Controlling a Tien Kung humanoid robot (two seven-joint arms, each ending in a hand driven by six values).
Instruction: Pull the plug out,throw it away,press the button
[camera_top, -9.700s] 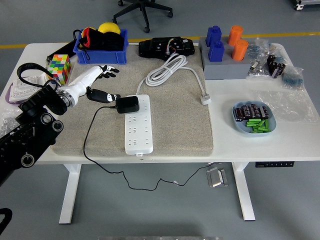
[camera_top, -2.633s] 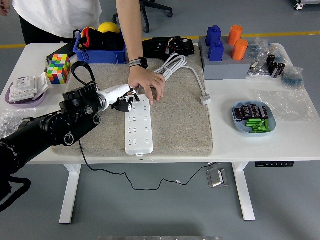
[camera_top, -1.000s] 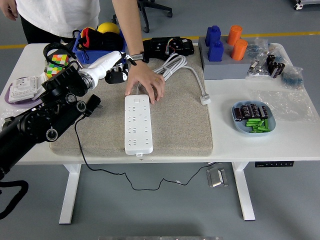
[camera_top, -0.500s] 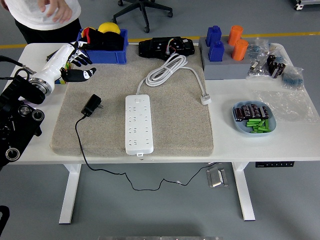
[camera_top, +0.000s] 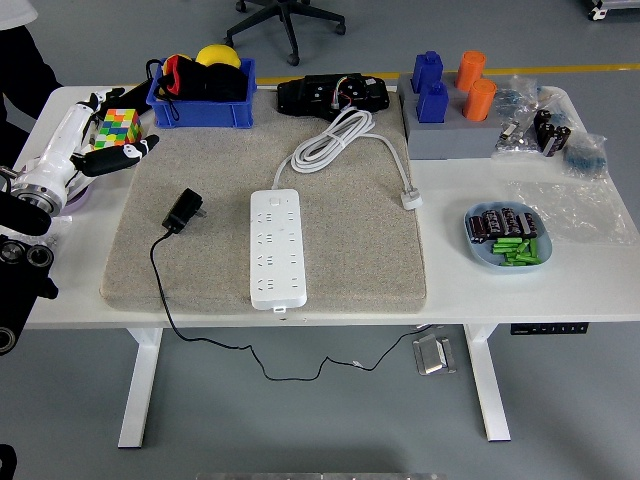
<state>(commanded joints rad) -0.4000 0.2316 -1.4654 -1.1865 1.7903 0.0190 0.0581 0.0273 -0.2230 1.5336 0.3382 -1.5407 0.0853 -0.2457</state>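
The black plug (camera_top: 183, 211) lay on its side on the beige mat (camera_top: 350, 250), prongs up and right, its thin cord trailing off the near edge — just left of the white power strip (camera_top: 276, 248), apart from it. The left hand (camera_top: 100, 140) hovered by the colour cube (camera_top: 119, 127), fingers spread, empty.

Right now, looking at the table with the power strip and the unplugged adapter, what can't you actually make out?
- Head view: the power strip's button is too small to tell pressed or not.
- The black plug's prongs are too small to see in detail.
- The left hand's arm is cut off by the left edge.
- The right hand is out of view.
- The plug's cable end, below the table, can't be traced.
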